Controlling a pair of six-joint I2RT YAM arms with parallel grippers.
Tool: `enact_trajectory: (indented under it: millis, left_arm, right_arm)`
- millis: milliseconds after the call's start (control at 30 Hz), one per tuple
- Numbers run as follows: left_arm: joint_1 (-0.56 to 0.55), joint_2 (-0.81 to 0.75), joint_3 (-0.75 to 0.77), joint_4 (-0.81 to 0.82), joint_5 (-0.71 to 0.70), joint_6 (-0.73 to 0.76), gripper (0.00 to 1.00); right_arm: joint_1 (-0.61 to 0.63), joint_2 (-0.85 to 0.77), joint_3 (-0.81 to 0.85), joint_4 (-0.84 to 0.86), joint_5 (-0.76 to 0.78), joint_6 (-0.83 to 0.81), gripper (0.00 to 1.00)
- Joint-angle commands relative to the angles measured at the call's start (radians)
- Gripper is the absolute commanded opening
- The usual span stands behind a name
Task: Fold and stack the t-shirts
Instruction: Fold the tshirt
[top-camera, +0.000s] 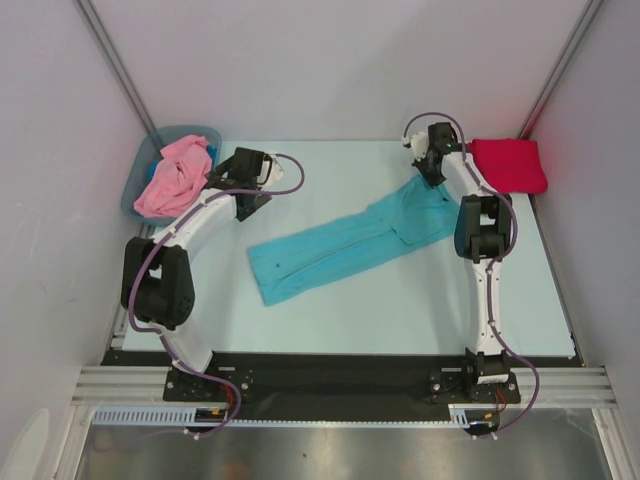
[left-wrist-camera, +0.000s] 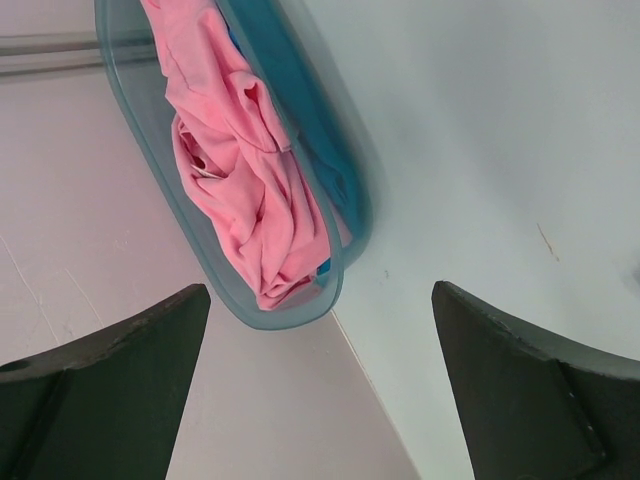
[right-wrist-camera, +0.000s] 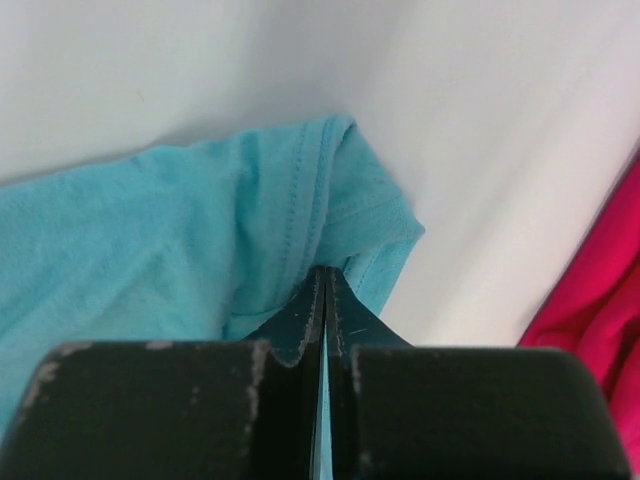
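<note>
A teal t-shirt (top-camera: 345, 245) lies as a long strip slanting across the table. My right gripper (top-camera: 431, 170) is shut on its far right end, and the right wrist view shows the teal cloth (right-wrist-camera: 200, 240) pinched between the closed fingertips of that gripper (right-wrist-camera: 325, 272). A crimson t-shirt (top-camera: 510, 165) lies folded at the back right, and its edge (right-wrist-camera: 600, 300) shows beside the gripper. A pink t-shirt (top-camera: 175, 178) is crumpled in the bin (top-camera: 135, 185). My left gripper (top-camera: 242, 170) hangs open next to the bin with nothing between its fingers (left-wrist-camera: 530, 380).
The grey-blue bin (left-wrist-camera: 130, 110) stands at the back left corner, overhanging the table's left edge (left-wrist-camera: 370, 380), with some blue cloth (left-wrist-camera: 300, 120) under the pink shirt (left-wrist-camera: 240, 180). White walls close the cell at the left, back and right.
</note>
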Motion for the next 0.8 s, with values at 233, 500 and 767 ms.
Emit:
enact_trajectory:
  millis: [233, 500, 767]
  left_arm:
    - [0.007, -0.073, 0.017, -0.003, -0.041, 0.040, 1.00]
    - [0.007, -0.065, 0.015, -0.005, -0.055, 0.048, 1.00]
    - [0.007, -0.065, -0.002, -0.005, -0.046, 0.050, 1.00]
  right_arm:
    - [0.085, 0.154, 0.109, 0.008, -0.042, -0.117, 0.00]
    - [0.134, 0.208, 0.174, 0.074, -0.002, -0.212, 0.00]
    - [0.204, 0.217, 0.178, 0.163, 0.007, -0.281, 0.00]
